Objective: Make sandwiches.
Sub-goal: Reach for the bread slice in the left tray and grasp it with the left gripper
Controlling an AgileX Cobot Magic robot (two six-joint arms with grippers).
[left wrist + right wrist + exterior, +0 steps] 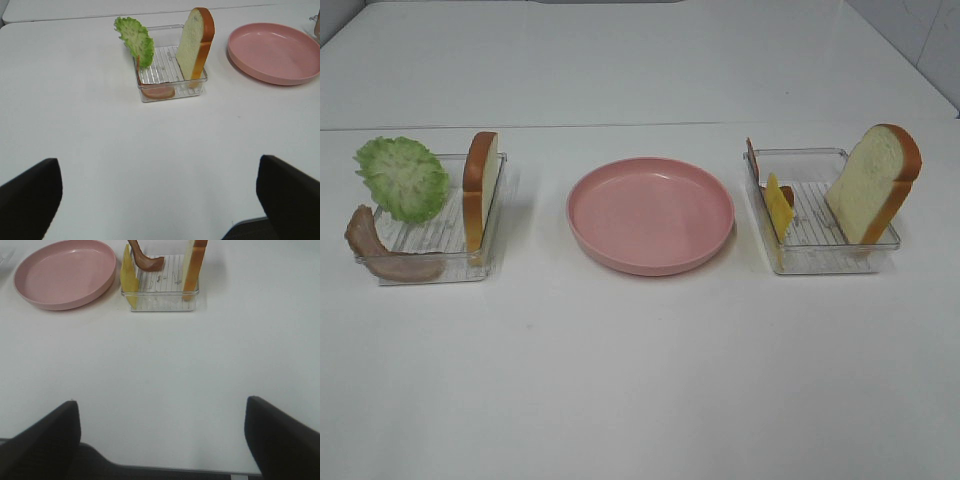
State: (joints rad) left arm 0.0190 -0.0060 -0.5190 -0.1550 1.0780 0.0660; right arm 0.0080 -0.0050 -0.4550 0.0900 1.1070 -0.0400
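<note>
No sandwich is stacked; the parts stand loose in two clear trays. The left tray [430,265] holds ruffled green lettuce [402,178], a brown bacon strip [375,245] and an upright bread slice [480,188]. The right tray [820,255] holds a bacon strip [752,160], a yellow cheese slice [779,207] and a leaning bread slice [875,183]. My left gripper [157,170] is open and empty, well short of the lettuce [135,40] and bread [196,42]. My right gripper [161,407] is open and empty, well short of the cheese [129,280] and bread [194,267].
A round pink plate [650,250] lies between the two trays with nothing on it. It also shows in the left wrist view [272,70] and the right wrist view [65,295]. The white table [640,380] stretches bare toward the front. Neither arm shows in the exterior high view.
</note>
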